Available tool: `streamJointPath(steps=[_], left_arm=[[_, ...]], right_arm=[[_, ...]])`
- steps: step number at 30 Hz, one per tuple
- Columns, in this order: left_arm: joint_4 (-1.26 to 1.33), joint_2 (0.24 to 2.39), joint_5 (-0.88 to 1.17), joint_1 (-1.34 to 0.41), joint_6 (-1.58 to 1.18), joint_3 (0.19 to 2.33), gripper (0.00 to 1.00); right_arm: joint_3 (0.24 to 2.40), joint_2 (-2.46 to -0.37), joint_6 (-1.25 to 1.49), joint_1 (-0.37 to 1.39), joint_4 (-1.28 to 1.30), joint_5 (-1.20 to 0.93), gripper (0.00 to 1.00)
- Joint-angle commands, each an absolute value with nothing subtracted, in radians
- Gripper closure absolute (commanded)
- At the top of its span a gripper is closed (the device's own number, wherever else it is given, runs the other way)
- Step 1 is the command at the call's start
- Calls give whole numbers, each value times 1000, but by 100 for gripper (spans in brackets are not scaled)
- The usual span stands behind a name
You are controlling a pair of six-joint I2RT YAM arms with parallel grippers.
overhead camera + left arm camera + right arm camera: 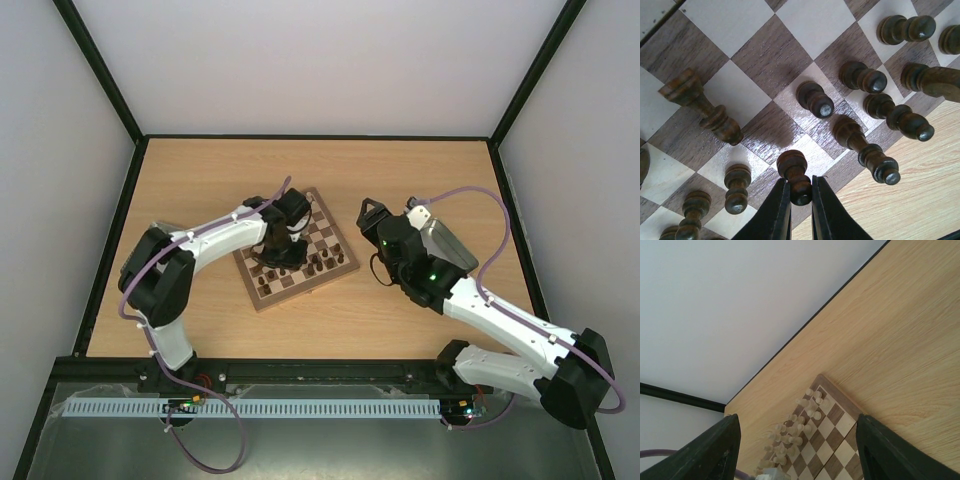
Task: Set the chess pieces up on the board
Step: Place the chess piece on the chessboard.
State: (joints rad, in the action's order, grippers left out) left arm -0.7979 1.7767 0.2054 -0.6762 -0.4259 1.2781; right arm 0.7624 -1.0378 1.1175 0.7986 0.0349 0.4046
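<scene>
Board (pixel 310 290) sits mid-counter (pixel 430 180), turned at an angle; left arm's right over it, while the right pincer (pixel 372 215) hangs off to the side, jaws wide apart, empty; left pincer (pixel 801 187) is clamped on a dark pawn (pixel 792 165), upright, head between the fingers, base by the board's edge; other dark pieces (pixel 867 150) crowd both sides, so straight up looks cleanest.
</scene>
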Motion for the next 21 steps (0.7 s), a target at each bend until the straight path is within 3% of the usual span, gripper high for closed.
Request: streamJointPath(steps=[1, 21], left_arm=[[-816, 1802, 198, -683, -415, 1293, 92], [-780, 1852, 134, -675, -411, 1301, 86]], right_arm=[[754, -1020, 1095, 794, 57, 469, 37], [749, -1022, 1109, 794, 69, 461, 37]])
